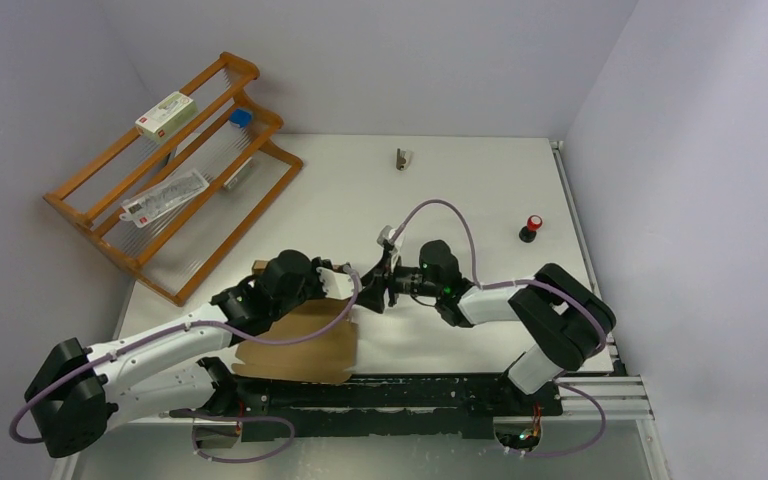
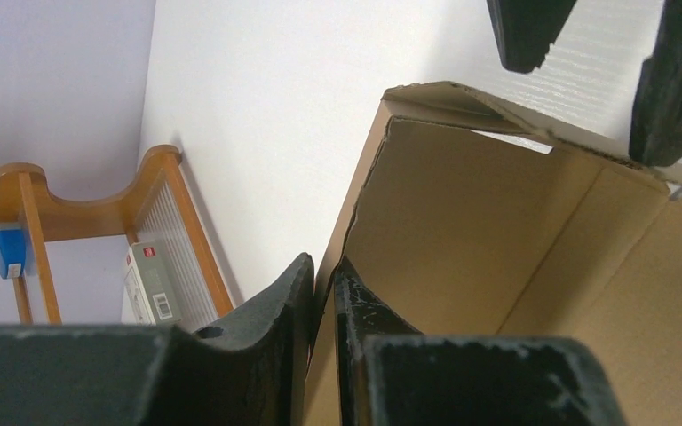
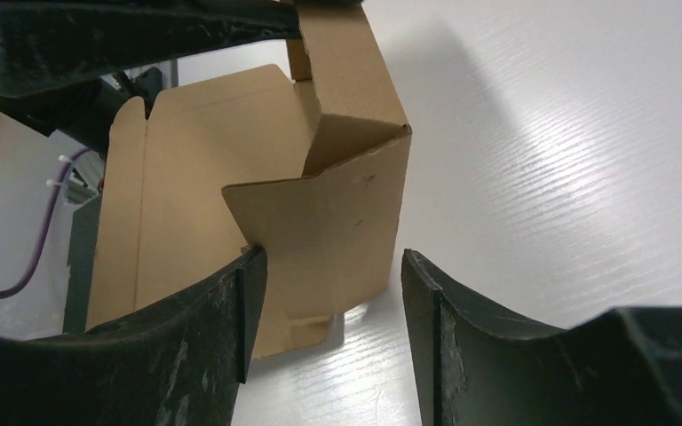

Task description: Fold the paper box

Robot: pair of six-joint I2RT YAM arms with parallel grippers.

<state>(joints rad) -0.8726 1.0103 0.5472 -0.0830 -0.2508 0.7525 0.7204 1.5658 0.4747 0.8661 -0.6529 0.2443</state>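
Near the white bench's near edge, the left gripper is pinching a raised wall of the plain brown cardboard box, while the right gripper is facing its folded corner flap, fingers spread apart.

Left hand pinched shut; right hand spread, facing it.

Matt brown cardboard paper box, finely ribbed white table, glossy varnished wooden rack, scuffed black left pincer.
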